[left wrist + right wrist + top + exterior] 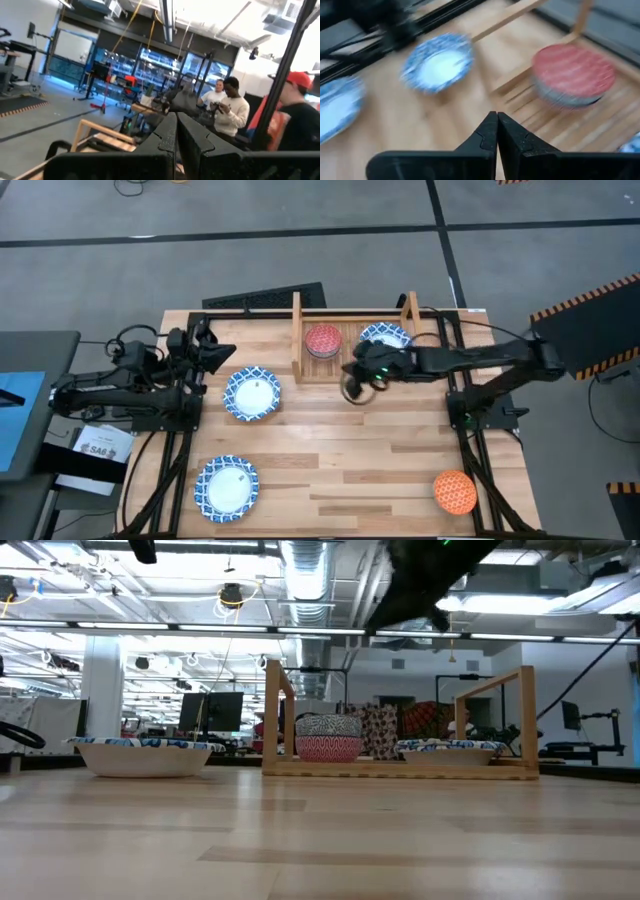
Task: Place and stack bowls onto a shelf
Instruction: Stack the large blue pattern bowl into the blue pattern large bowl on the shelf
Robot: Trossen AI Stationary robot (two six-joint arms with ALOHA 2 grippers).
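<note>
The floor (300,250) around the table (330,470) is grey and smooth, with dark lines crossing it. On the side where the right claw comes from, a black and orange striped band (600,290) marks the floor. On the other side, behind the left claw, a dark side table (35,400) holds a blue sheet (20,395). Far ahead of the claws, the hall is open and bright, with silver ducts (310,570) and long ceiling lights (180,630). Monitors (215,710) stand on desks there. Three people (235,110) stand beyond the black frame post (280,75), one wearing a red cap (299,79).
</note>
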